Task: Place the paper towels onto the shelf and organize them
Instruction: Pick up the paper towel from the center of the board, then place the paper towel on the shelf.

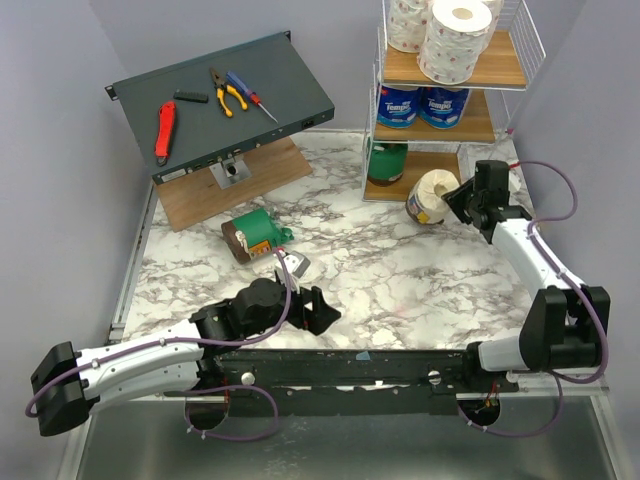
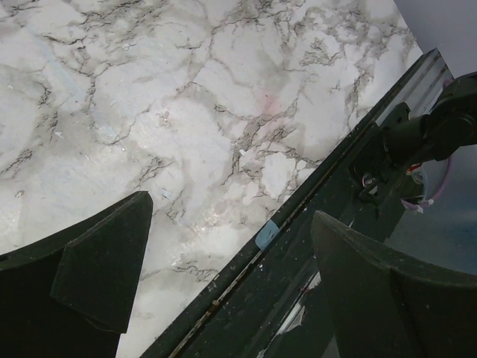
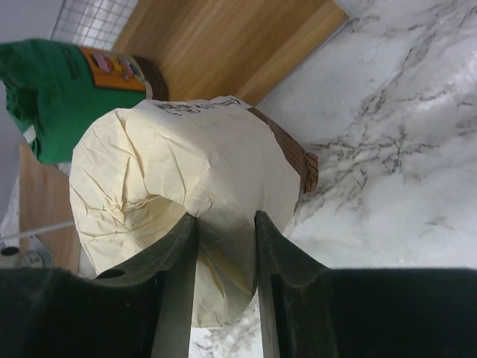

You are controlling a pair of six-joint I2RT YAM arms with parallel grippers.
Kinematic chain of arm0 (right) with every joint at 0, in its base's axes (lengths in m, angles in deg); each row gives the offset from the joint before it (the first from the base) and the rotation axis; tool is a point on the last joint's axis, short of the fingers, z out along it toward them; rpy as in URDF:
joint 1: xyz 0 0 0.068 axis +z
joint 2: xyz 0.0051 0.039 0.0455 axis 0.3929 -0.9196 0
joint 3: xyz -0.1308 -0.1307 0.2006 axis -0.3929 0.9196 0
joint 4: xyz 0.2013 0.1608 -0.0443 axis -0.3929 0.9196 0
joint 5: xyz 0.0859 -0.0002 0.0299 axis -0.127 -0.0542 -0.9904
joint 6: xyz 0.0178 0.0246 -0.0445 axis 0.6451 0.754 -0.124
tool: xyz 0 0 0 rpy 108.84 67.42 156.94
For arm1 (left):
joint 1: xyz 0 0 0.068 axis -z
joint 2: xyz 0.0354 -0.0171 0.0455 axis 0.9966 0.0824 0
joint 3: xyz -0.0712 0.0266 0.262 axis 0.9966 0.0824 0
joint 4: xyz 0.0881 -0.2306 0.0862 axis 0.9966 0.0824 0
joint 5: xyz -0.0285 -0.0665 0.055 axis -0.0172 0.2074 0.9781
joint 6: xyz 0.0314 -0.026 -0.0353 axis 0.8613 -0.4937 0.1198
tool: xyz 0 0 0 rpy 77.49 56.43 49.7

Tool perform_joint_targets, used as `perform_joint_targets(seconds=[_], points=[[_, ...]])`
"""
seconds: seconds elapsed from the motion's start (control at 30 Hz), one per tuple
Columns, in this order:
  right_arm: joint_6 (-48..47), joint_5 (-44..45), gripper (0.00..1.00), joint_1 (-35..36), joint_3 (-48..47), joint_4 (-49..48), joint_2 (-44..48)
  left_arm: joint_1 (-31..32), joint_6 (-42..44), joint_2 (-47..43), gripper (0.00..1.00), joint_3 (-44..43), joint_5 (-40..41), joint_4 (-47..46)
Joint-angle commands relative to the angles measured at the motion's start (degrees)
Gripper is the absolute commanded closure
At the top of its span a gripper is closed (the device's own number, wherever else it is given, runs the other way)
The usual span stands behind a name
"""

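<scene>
The shelf [image 1: 500,72] stands at the back right. White pink-speckled paper towels [image 1: 455,40] fill its top tier, blue-and-white ones [image 1: 420,105] the middle, and a green one [image 1: 387,162] the bottom. My right gripper [image 1: 462,200] is shut on a cream-and-brown roll [image 1: 432,197] just in front of the bottom tier. In the right wrist view the fingers pinch the roll's cream paper end [image 3: 171,171], with the green roll [image 3: 67,89] and the shelf board [image 3: 223,45] behind. Another green roll with brown ends [image 1: 255,235] lies on the marble table. My left gripper [image 1: 320,310] hangs open and empty over the table's front edge [image 2: 231,209].
A dark grey slanted panel [image 1: 225,100] at the back left carries a red-handled tool [image 1: 163,130], yellow pliers [image 1: 225,92] and a screwdriver. A wooden board [image 1: 200,200] lies under it. The small grey-white camera on my left wrist is near the loose green roll. Walls close in on both sides.
</scene>
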Motion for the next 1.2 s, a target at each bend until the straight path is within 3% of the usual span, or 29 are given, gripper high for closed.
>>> perform_joint_targets(seconds=[0.0,0.33,0.67,1.17], points=[[4.1,2.7,0.68,-0.4,-2.8,-9.2,-3.2,-0.1,0.9,-0.7,0.08,-0.5,2.3,0.4],[7.3,2.5,0.69,-0.4,-2.6,-18.9,-9.0,-0.2,1.5,-0.2,0.07,-0.6,3.5,0.4],[8.4,5.3,0.69,-0.3,-6.1,-20.4,-14.5,-0.2,3.3,3.8,0.07,-2.6,4.1,2.0],[9.4,2.5,0.67,-0.2,-10.2,-24.5,-21.2,-0.3,4.9,5.5,0.07,-3.6,5.7,2.9]])
